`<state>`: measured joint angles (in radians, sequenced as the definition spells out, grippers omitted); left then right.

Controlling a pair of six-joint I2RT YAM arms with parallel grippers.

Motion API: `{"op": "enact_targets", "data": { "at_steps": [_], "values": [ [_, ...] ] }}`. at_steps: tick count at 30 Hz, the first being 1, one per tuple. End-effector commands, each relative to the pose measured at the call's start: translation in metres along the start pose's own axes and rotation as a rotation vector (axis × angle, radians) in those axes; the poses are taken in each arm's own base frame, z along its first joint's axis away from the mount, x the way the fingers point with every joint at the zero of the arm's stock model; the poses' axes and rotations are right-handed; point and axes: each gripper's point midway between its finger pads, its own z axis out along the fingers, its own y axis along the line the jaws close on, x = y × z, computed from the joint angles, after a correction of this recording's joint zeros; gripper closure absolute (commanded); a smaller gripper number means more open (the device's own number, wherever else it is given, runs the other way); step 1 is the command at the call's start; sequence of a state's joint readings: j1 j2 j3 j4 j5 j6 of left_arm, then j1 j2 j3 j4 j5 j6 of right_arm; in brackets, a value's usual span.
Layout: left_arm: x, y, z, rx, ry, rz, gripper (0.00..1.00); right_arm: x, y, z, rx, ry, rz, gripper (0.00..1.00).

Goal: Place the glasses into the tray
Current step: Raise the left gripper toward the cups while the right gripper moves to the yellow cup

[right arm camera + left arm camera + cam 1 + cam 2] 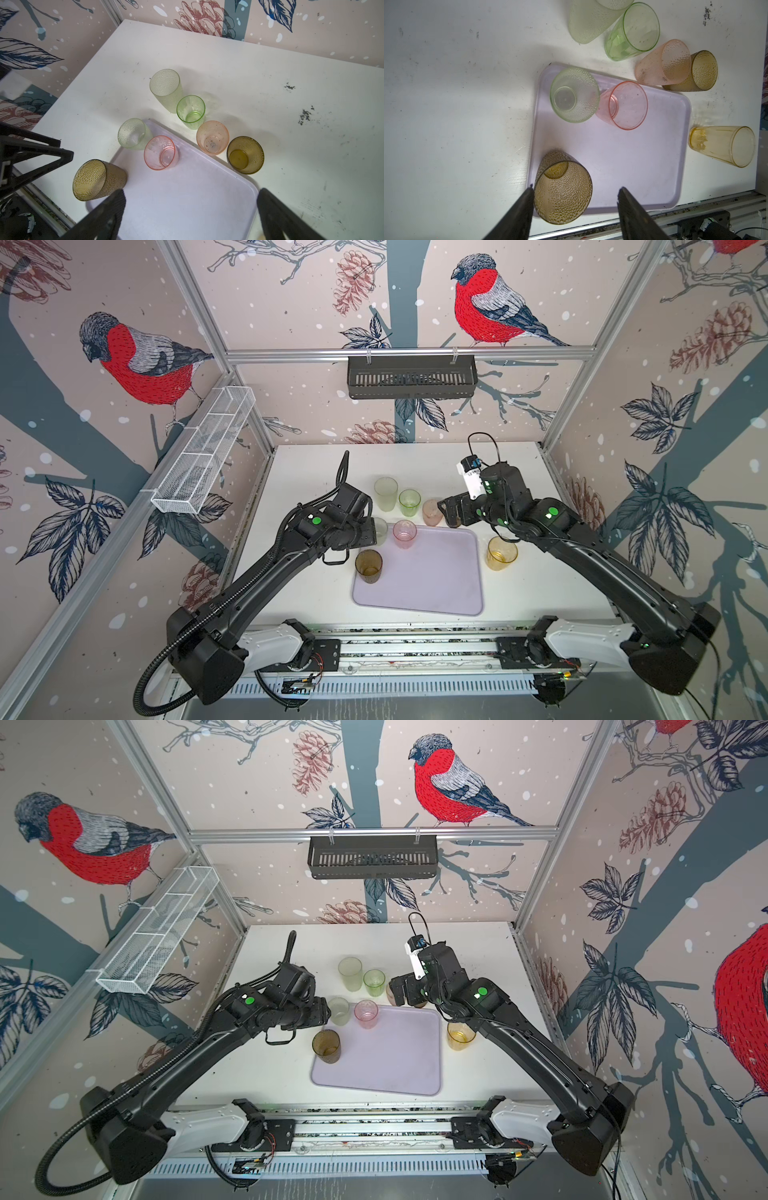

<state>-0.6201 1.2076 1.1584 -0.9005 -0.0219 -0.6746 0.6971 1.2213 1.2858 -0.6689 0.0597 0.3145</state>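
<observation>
The lilac tray lies mid-table. A pink glass stands in it and a frosted glass stands at its far left corner. A brown glass stands upright just inside its left rim. My left gripper is open above this glass. Behind the tray stand a tall pale green glass, a bright green one, a peach one and another brown one. An amber glass stands right of the tray. My right gripper hangs open and empty over the tray's far right corner.
A black slotted basket hangs on the back wall and a white wire basket on the left wall. The white table ends at the rail in front. Both arms reach in from the front corners.
</observation>
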Motion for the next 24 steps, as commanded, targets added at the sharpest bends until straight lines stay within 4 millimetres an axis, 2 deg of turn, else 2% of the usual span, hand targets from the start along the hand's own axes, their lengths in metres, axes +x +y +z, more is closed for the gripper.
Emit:
{"op": "enact_targets", "data": {
  "at_steps": [1,8,20,24],
  "values": [
    [-0.005,-0.013,-0.006,0.062,-0.018,0.036,0.35,0.004,-0.012,-0.002,0.063,0.019,0.047,0.0],
    [-0.006,-0.023,-0.02,0.134,-0.049,0.081,0.26,0.017,-0.028,-0.003,0.138,0.066,0.135,0.0],
    [-0.004,-0.04,-0.027,0.265,-0.091,0.157,0.24,0.046,-0.056,-0.007,0.288,0.156,0.274,0.0],
    [-0.004,-0.045,-0.033,0.301,-0.107,0.196,0.19,0.058,-0.063,-0.004,0.306,0.193,0.335,0.0]
  ]
}}
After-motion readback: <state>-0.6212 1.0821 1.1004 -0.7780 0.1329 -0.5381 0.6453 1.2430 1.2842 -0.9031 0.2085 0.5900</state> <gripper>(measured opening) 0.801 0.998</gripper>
